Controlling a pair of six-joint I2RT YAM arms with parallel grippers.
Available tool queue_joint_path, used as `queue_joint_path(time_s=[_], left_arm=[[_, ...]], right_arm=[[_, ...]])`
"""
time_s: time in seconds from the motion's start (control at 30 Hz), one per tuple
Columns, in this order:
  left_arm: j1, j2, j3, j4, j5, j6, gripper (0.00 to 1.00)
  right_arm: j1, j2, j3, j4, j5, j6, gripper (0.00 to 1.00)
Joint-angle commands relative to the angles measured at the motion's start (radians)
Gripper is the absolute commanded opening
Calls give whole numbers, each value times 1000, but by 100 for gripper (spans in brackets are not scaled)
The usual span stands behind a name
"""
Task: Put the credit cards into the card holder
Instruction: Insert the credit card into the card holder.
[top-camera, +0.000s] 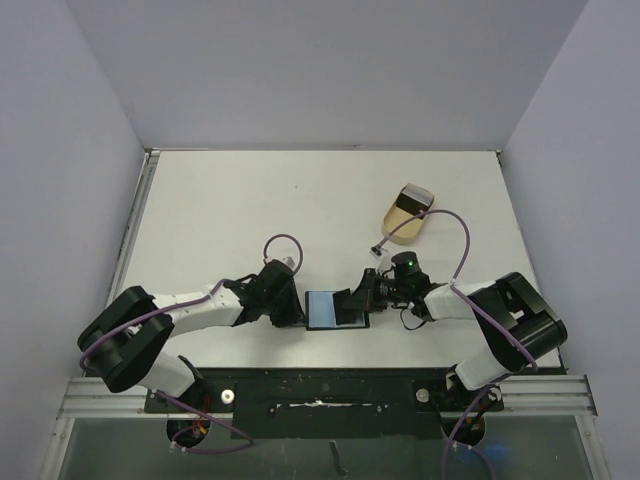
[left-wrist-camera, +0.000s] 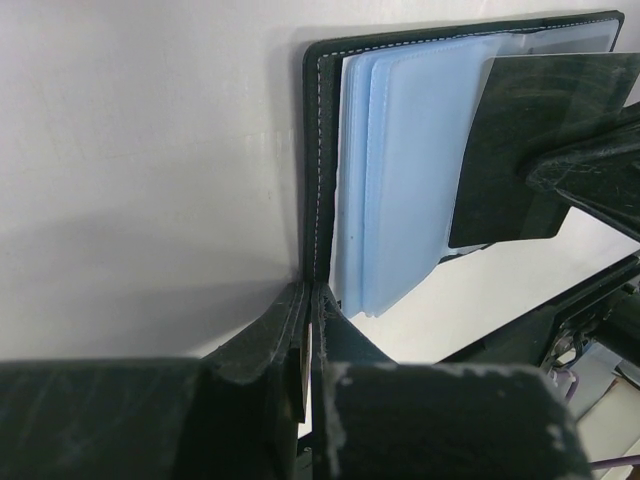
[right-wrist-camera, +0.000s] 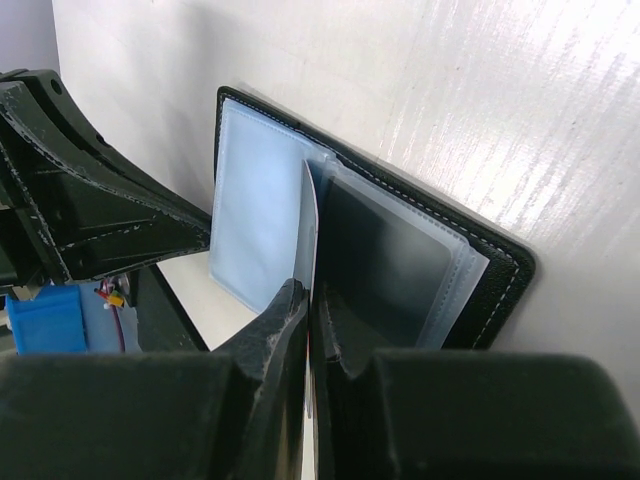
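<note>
The card holder (top-camera: 323, 310) lies open on the table between both grippers, its bluish clear sleeves (left-wrist-camera: 400, 180) fanned out inside the black stitched cover (right-wrist-camera: 500, 270). My left gripper (top-camera: 298, 312) (left-wrist-camera: 312, 292) is shut on the cover's left edge. My right gripper (top-camera: 354, 300) (right-wrist-camera: 308, 292) is shut on a dark credit card (left-wrist-camera: 530, 150), seen edge-on (right-wrist-camera: 309, 215) in the right wrist view. The card stands tilted over the right-hand sleeves with its leading edge among them. A dark panel (right-wrist-camera: 385, 260) shows behind the clear sleeve on the right.
A beige oval tray (top-camera: 393, 228) sits at the back right with something tan and dark in it. A small cable plug (top-camera: 378, 248) is attached to the right arm's wrist camera. The left gripper's body (right-wrist-camera: 90, 210) stands close to the holder's left side.
</note>
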Motion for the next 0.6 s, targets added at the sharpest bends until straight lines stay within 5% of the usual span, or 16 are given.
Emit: queue_joint_path(time_s=[0.0,0.57], left_arm=[[-6,39,15,-36,-18,23,0],[-9,50,32,-44,-16,26,0]], right_arm=[[-19,7,22,-85,33,-78,4],[61,103,-56,207,64,107,4]])
